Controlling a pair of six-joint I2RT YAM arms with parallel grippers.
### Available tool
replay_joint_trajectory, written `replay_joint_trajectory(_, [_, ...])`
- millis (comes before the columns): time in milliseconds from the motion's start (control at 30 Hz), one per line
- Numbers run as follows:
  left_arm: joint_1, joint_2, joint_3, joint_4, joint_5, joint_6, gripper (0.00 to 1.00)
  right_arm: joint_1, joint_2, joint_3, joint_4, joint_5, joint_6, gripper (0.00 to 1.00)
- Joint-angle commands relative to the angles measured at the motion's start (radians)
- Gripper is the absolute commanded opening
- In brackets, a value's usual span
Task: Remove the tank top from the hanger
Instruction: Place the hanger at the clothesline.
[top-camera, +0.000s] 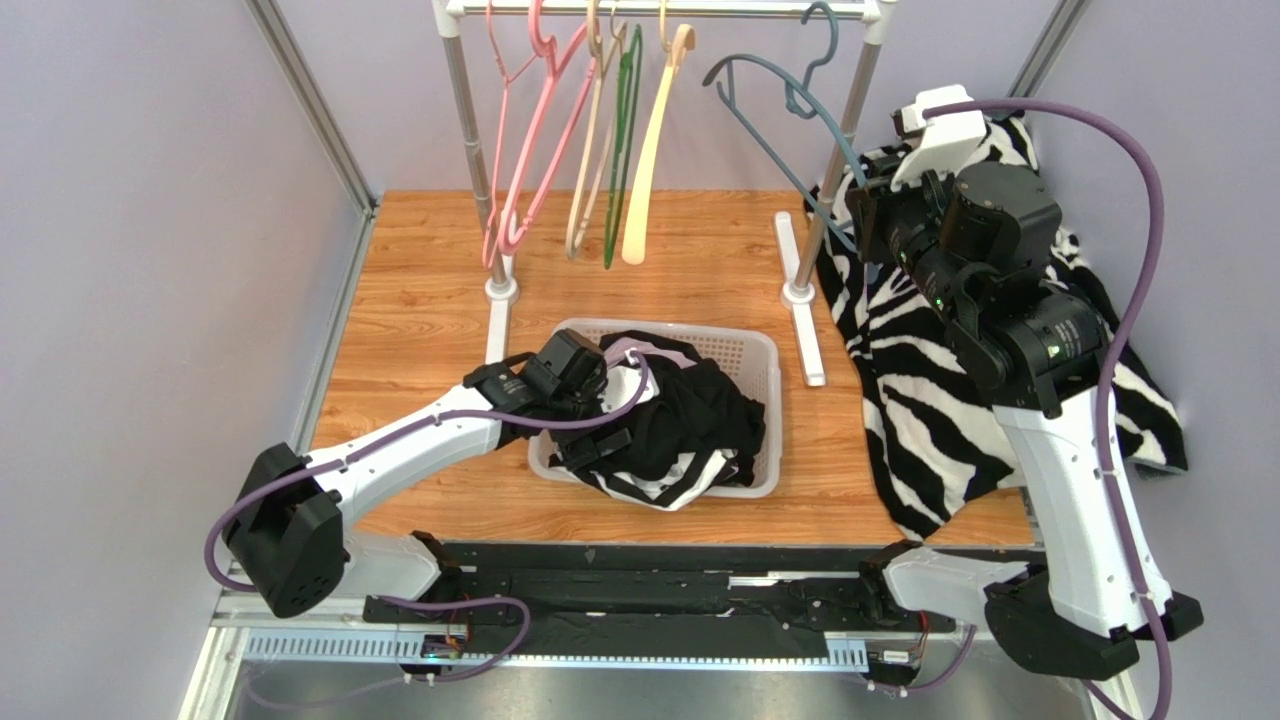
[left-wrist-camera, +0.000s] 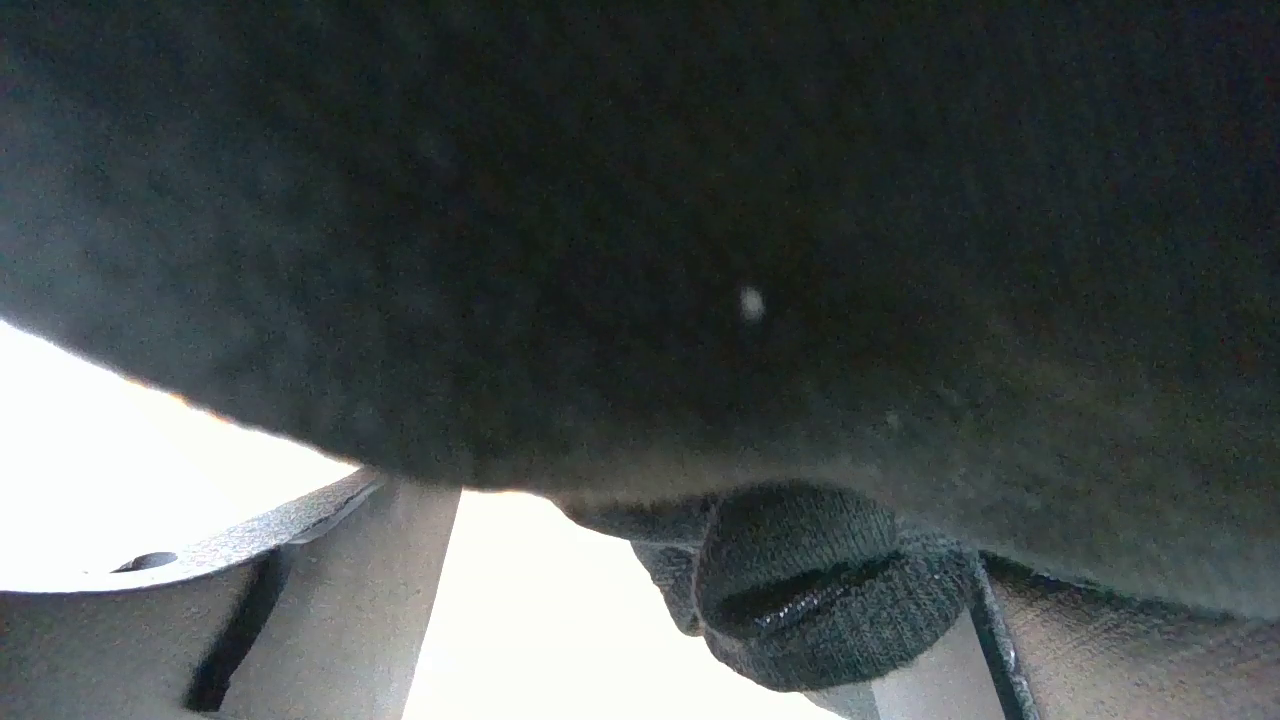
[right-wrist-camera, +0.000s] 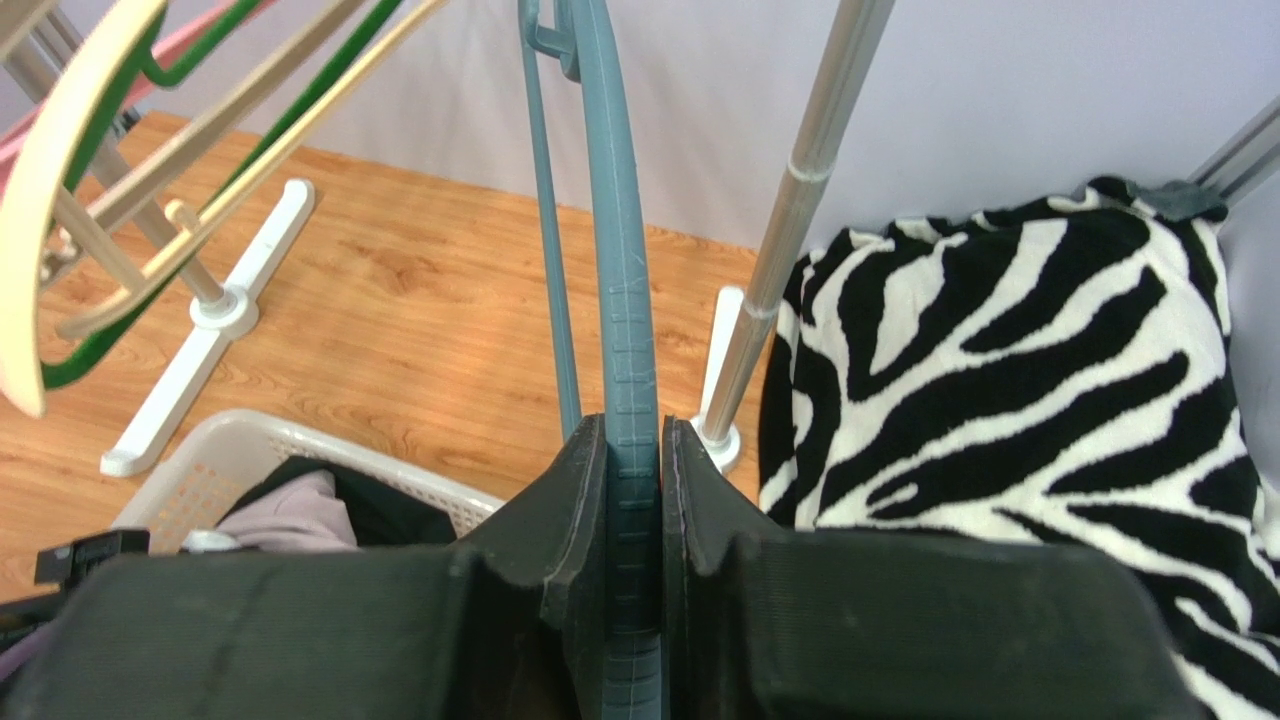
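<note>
The left claw (top-camera: 604, 425) is down in the white perforated plastic basket (top-camera: 706, 338) on the wooden tabletop (top-camera: 421, 315). In its wrist view its fingers (left-wrist-camera: 346, 600) are spread wide, with dark fabric draped close over the lens and nothing pinched. The black knit tank top (top-camera: 694, 413) lies heaped in that basket, off the hanger, with a zebra-striped edge showing beneath it at the near side. The right claw (right-wrist-camera: 634, 443) is pressed together on the lower arm of the bare blue-grey plastic hanger (right-wrist-camera: 624, 300), which is held up at the metal clothes rack (top-camera: 473, 135) beside pink, cream and green hangers. A zebra-striped cloth (top-camera: 932, 405) drapes over the tabletop's right edge.
</note>
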Motion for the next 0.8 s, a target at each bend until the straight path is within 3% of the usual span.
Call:
replay_joint_trajectory(0, [-0.01,-0.056,0.01,-0.033,0.031,-0.035,0.99,0.0,0.037,0.113,0.101,0.031,-0.048,0.0])
replay_joint_trajectory(167, [-0.01,-0.156,0.172,-0.165,-0.023,-0.06,0.99,0.0,0.118,0.179,0.11,0.035,-0.072,0.0])
replay_joint_trajectory(400, [-0.01,-0.293,0.34,-0.323,0.07,-0.058,0.99,0.0,0.215,0.225,0.129,0.037,-0.074,0.0])
replay_joint_trajectory(633, [-0.01,-0.366,0.551,-0.555,0.179,-0.022,0.99,-0.003,0.25,0.182,0.152,0.054,-0.058,0.0])
replay_joint_trajectory(767, [-0.01,-0.405,0.594,-0.586,0.158,0.035,0.99,-0.003,0.238,0.136,0.175,0.054,-0.034,0.0])
